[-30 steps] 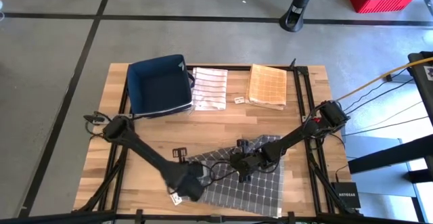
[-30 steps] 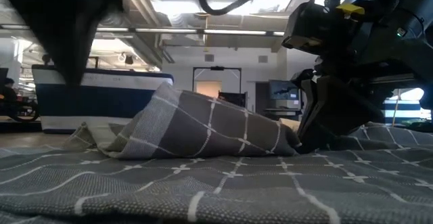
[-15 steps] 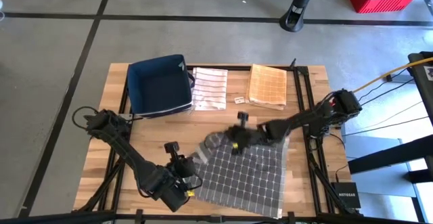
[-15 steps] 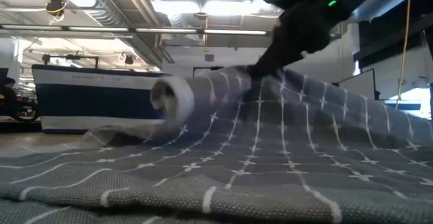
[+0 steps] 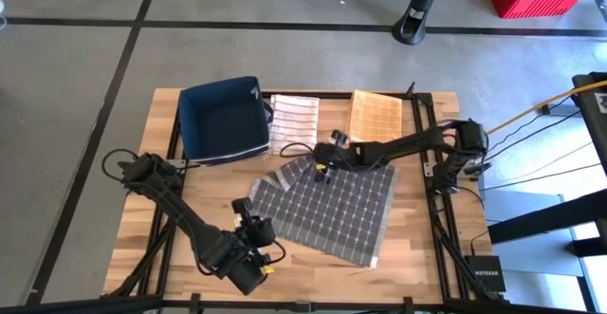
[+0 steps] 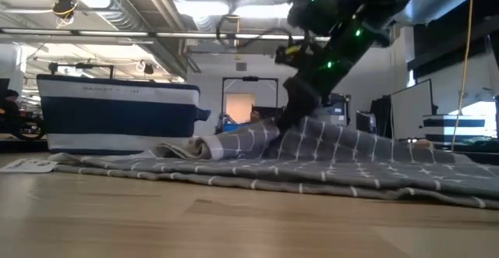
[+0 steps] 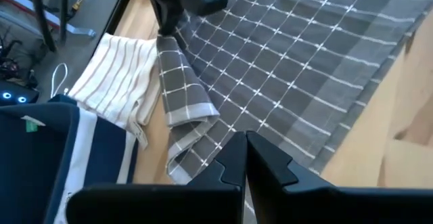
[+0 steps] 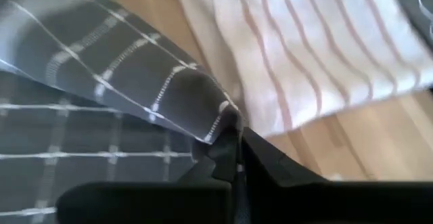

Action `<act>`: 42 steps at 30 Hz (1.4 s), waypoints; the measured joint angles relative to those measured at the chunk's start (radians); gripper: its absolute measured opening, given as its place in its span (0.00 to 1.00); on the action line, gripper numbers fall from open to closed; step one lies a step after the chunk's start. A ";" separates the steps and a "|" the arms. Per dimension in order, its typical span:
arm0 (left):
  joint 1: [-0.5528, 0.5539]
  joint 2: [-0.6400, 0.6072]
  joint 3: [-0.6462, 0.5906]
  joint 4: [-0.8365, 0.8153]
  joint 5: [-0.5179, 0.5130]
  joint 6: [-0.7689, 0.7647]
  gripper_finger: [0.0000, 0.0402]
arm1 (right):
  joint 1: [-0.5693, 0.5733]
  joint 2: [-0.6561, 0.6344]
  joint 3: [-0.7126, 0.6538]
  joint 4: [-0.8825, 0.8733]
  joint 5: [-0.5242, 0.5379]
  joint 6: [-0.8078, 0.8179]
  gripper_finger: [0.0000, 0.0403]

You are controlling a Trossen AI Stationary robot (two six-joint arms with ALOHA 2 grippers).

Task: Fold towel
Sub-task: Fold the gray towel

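Note:
A grey checked towel (image 5: 332,210) lies spread on the wooden table, its far left corner raised and a strip below that corner doubled over (image 7: 186,116). My right gripper (image 5: 321,162) is shut on that corner, next to a white striped cloth (image 8: 318,55). My left gripper (image 5: 261,255) hangs shut above the table's near left part, beside the towel's near left corner, and touches nothing; the left wrist view looks past its fingers (image 7: 245,160) down on the towel. My right gripper pinches the towel's far left corner (image 8: 213,119) between its two fingers, which slant down from the table's right side. The corner is lifted a little off the table (image 6: 281,129). The cloth under it hangs bunched, and the rest of the towel lies flat.
A navy basket (image 5: 223,120) stands at the far left, the white striped cloth (image 5: 294,122) beside it and a folded orange checked cloth (image 5: 375,117) further right. Bare wood shows along the near edge (image 5: 313,281). Black frame rails (image 5: 422,162) run along the table's sides.
My right gripper has swept toward the table's far edge with the towel's corner. The part that lay folded over has opened out, and the whole towel has slid away from the near edge. My left gripper has risen and tipped up, and the towel has drawn away from it.

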State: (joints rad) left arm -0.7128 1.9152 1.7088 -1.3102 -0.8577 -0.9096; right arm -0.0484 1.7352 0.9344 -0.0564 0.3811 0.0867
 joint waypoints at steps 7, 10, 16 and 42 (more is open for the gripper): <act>0.018 0.009 0.000 0.050 -0.002 -0.003 0.01 | -0.040 -0.051 0.056 -0.137 0.017 0.164 0.35; 0.032 0.047 0.000 0.051 -0.002 0.005 0.01 | -0.030 -0.099 0.123 -0.277 -0.074 0.226 0.45; 0.086 0.148 -0.001 0.085 0.175 0.069 0.01 | 0.154 -0.099 0.075 -0.249 -0.259 0.254 0.55; 0.118 0.187 -0.001 0.258 0.368 0.218 0.01 | 0.615 0.124 0.002 0.057 -0.351 0.272 0.51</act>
State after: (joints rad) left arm -0.5949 2.1022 1.7081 -1.0527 -0.4893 -0.6918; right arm 0.5667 1.8592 0.9365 0.0007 0.0305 0.3592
